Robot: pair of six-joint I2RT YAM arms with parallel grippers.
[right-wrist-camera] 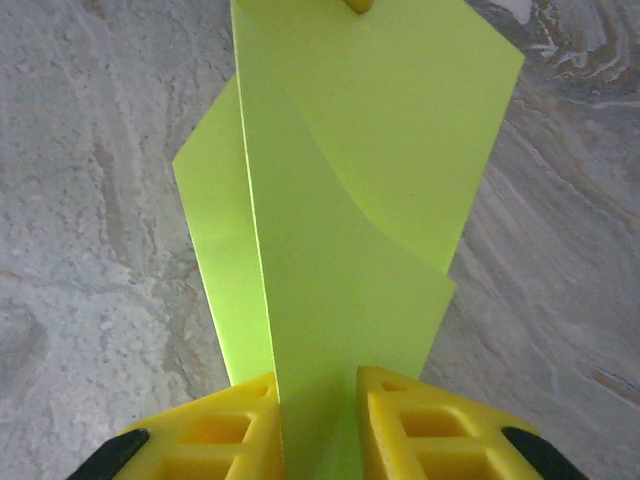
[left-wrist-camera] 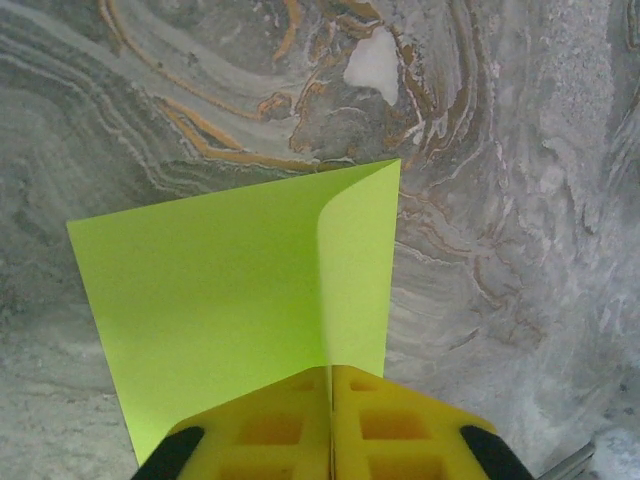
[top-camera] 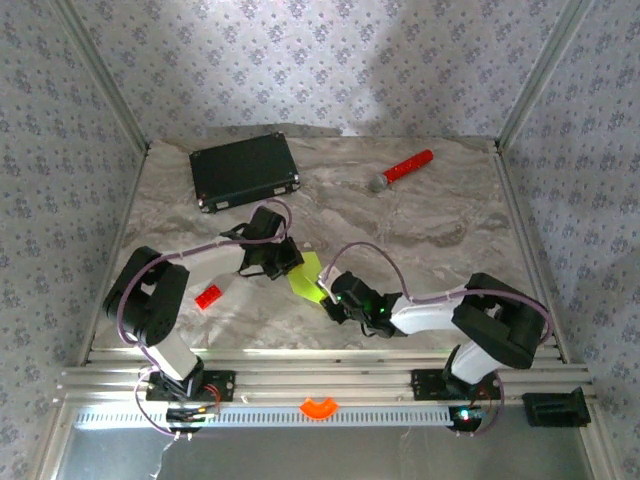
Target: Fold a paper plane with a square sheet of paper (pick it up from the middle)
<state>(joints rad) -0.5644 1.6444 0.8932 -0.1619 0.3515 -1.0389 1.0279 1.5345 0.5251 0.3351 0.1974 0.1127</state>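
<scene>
1. Centrally in the top view, the square sheet of paper (top-camera: pixel 305 275), thin plain lime, is held off the marbled table (top-camera: pixel 440 230).
2. Left gripper (left-wrist-camera: pixel 330 375) is clenched on its curled fold.
3. Right gripper (right-wrist-camera: pixel 318 385) stands released, with the sheet between its yellow fingers (right-wrist-camera: pixel 240 420).
4. Black case (top-camera: pixel 245 170), upper left, lies closed.

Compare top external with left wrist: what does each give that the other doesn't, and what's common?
Top external's extras: black case, red-handled microphone, small red block, right gripper at the square sheet of paper. Left wrist's extras: yellow fingers closed on the sheet's edge, the sheet bending in a soft curl at the pinch. Shared: the sheet, left gripper, marbled table.
</scene>
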